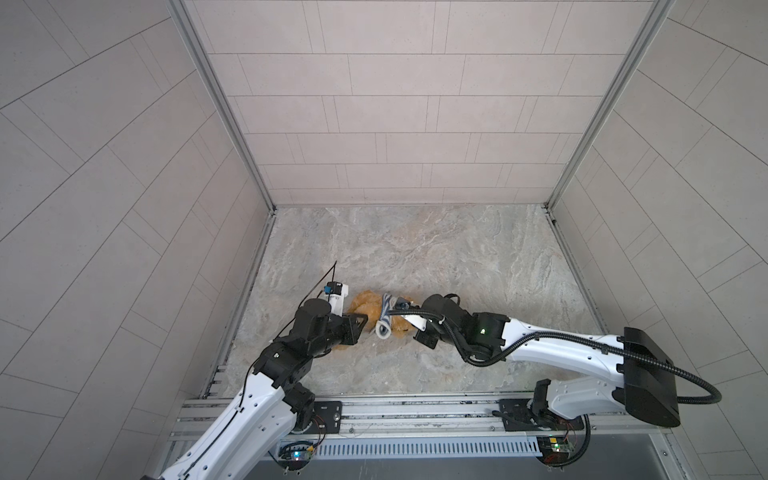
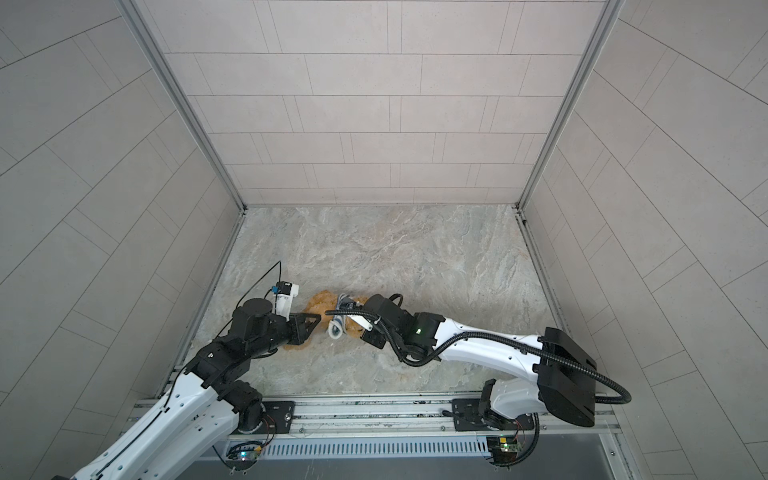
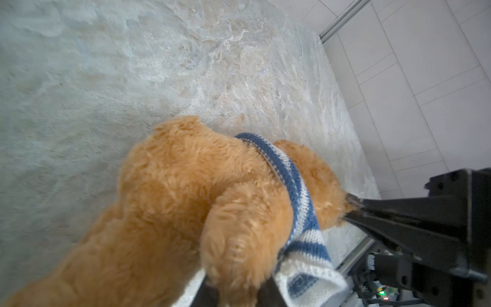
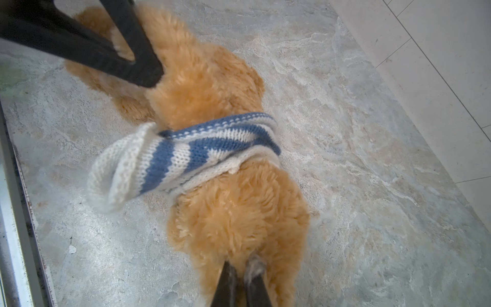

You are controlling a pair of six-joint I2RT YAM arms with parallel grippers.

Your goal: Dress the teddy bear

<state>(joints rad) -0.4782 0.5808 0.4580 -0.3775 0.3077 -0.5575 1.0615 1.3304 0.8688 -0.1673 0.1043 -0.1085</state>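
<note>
- The teddy bear (image 4: 233, 218) lies on the marbled tabletop (image 1: 457, 257). In both top views it is left of centre and toward the front edge, stretched between the two grippers.
- Its fur is golden-brown and fluffy. No face shows in any view, so I cannot tell which end is the head.
- A blue-and-white striped shirt (image 4: 191, 151) is bunched into a narrow band around the bear's middle. One white-edged open end hangs loose on the side facing the front rail (image 1: 415, 409).
- The right gripper (image 4: 241, 284) meets the bear at one end, its jaws pressed together on a tuft of fur.
- The left gripper (image 3: 239, 292) is at the other end. Its two fingers (image 3: 210, 295) stand a little apart with a plump limb between them. Whether they squeeze the limb or only flank it, I cannot tell.
- In both top views the two arms reach in from the front rail, and their tips face each other across the bear.
- Pale tiled walls (image 1: 395, 104) enclose the tabletop on three sides.
</note>
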